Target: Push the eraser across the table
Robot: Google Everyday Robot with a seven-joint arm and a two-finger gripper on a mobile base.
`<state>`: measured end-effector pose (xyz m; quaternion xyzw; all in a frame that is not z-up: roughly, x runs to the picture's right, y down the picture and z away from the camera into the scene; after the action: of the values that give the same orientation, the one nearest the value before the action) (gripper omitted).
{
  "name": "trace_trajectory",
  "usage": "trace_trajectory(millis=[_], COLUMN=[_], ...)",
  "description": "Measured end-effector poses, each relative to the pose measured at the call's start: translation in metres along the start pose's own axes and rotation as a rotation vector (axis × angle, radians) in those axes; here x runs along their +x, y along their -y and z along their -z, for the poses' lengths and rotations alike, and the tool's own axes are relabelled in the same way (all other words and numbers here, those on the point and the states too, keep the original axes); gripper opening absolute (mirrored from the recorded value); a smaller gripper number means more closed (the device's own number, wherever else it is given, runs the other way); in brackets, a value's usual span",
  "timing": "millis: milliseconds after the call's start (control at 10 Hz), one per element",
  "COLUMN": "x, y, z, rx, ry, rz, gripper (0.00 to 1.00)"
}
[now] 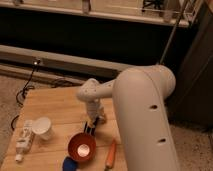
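The eraser (91, 129) is a small black block on the light wooden table (57, 102), just above the rim of a red bowl. My gripper (95, 119) hangs from the white arm (142, 110) and points down right over the eraser's far end, touching or nearly touching it. The arm's large white link fills the right side of the view and hides the table's right part.
A red-orange bowl (82, 146) sits directly in front of the eraser. An orange carrot (111, 154) lies to its right and a small blue object (69, 163) at the front edge. A white cup (43, 127) and a lying white bottle (23, 140) are at the left.
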<state>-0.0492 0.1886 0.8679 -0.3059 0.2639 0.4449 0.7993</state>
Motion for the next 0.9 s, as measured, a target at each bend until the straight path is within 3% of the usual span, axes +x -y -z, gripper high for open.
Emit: trace_trajectory(millis=[900], x=[-0.076], y=[-0.023], z=[0.009], rx=[-0.010], ry=[0.038], rz=[0.015], gripper=[0.65])
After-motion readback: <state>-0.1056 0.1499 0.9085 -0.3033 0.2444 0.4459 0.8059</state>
